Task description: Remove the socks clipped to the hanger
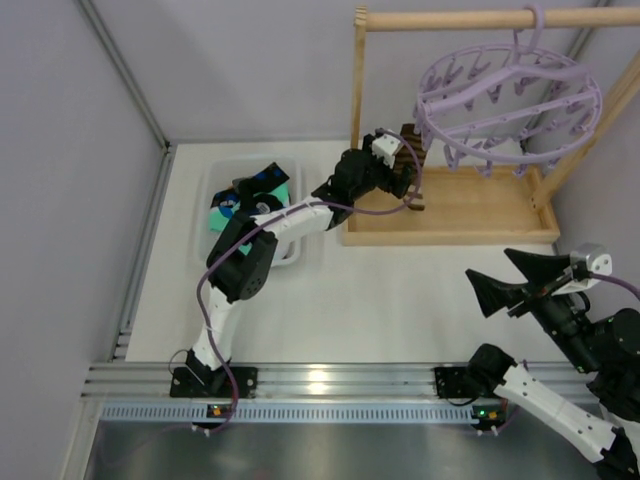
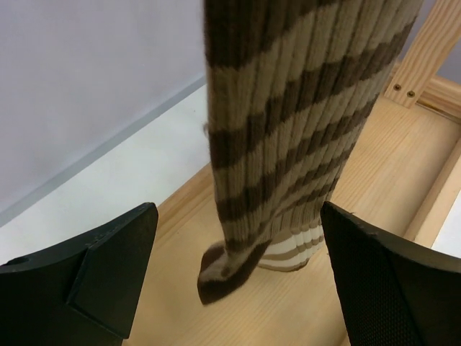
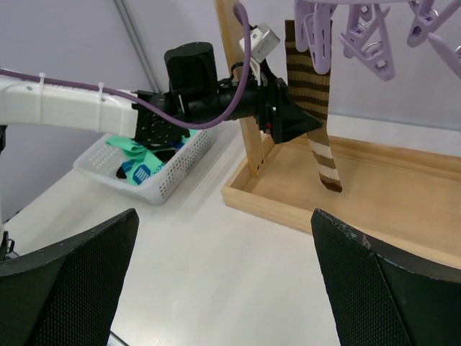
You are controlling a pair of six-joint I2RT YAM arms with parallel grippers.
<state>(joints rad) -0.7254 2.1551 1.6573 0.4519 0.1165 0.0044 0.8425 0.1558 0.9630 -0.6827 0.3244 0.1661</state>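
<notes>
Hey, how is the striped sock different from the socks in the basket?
The striped sock hangs upright, clipped to the hanger; the basket socks lie piled in the white basket. The striped sock is brown and tan; the basket socks are teal and black. The open left end effector flanks the striped sock, not the basket socks. All are soft socks.

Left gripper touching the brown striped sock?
Cannot tell. Left wrist view: brown striped knit sock inside the open left gripper, clear of one finger, edge overlapping the other.

Lab cell: grey walls (image 1: 60,200), aluminium rail (image 1: 330,378)
</notes>
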